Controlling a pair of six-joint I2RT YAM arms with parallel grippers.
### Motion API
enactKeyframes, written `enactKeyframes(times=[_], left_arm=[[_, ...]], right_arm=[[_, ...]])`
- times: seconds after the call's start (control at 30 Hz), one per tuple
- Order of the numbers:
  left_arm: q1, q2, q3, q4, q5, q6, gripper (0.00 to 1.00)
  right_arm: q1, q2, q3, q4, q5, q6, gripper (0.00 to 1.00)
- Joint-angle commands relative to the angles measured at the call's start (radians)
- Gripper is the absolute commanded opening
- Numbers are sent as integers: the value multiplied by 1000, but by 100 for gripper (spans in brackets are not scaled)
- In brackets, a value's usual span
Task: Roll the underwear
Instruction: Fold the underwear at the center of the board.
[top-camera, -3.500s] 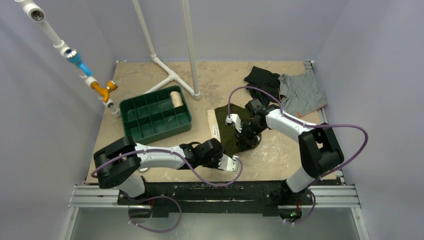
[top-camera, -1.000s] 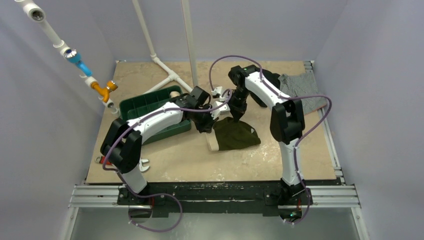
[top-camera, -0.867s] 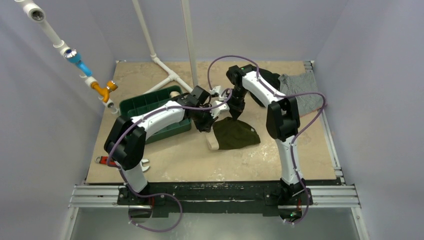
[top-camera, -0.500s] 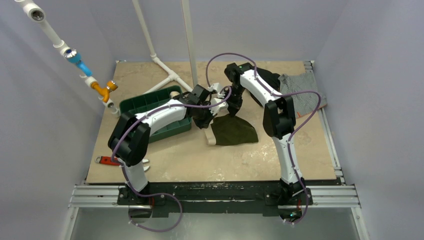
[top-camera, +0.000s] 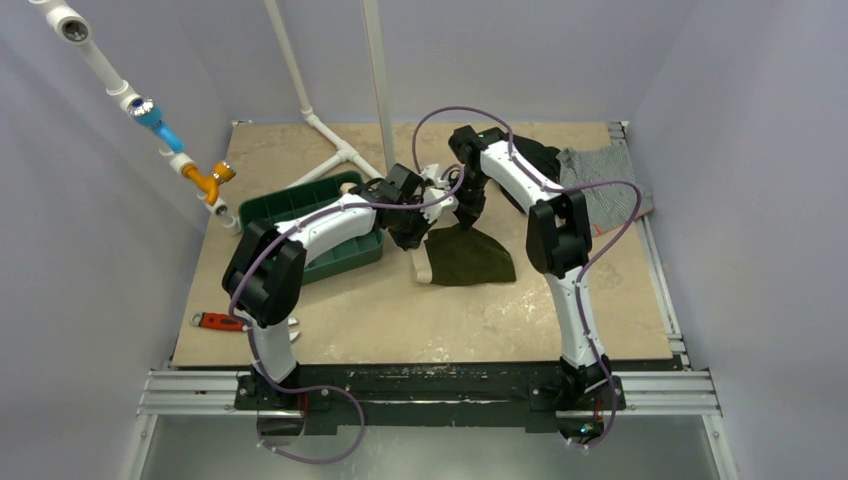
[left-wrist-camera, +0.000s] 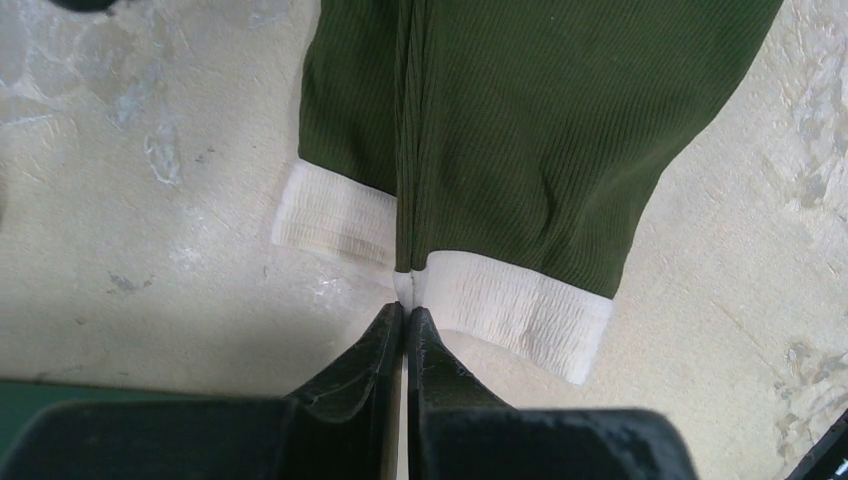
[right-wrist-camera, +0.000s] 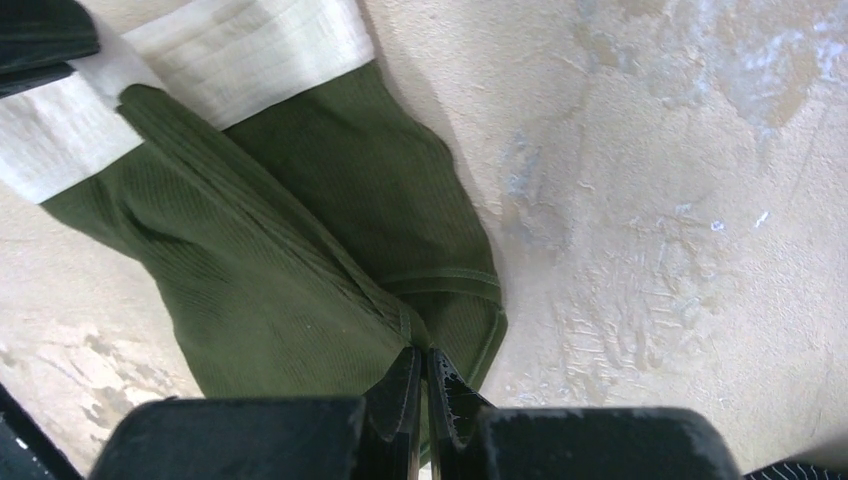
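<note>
The underwear (top-camera: 466, 259) is olive-green cloth with a cream waistband and lies mid-table, its far edge raised between both arms. In the left wrist view my left gripper (left-wrist-camera: 405, 305) is shut on the middle of the waistband (left-wrist-camera: 520, 305), pinching it into a ridge along the underwear (left-wrist-camera: 520, 120). In the right wrist view my right gripper (right-wrist-camera: 422, 358) is shut on the stitched hem at the other end of the underwear (right-wrist-camera: 260, 290). From above, the left gripper (top-camera: 420, 236) and the right gripper (top-camera: 466, 221) stand close together over the cloth's far side.
A green compartment tray (top-camera: 335, 262) sits left of the underwear, under my left arm. A black garment (top-camera: 535, 150) and a grey striped garment (top-camera: 605, 190) lie at the far right. A white pipe stand (top-camera: 345, 150) rises at the back. A red-handled tool (top-camera: 215, 321) lies near left.
Both grippers, now shut on the underwear, have drawn it a little to the left and farther back. The cloth has pulled from a rounded patch into a tauter, more triangular shape.
</note>
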Motion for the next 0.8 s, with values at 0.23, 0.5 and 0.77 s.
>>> enactKeyframes(times=[0.23, 0.5, 0.77], left_arm=[[9, -6, 72, 75, -116, -77, 0], [9, 62, 128, 83, -242, -121, 0], [7, 127, 191, 80, -289, -144, 0]], right_arm=[[-41, -99, -84, 117, 38, 42, 2], [-65, -137, -105, 156, 28, 68, 2], [-76, -137, -97, 179, 46, 94, 0]])
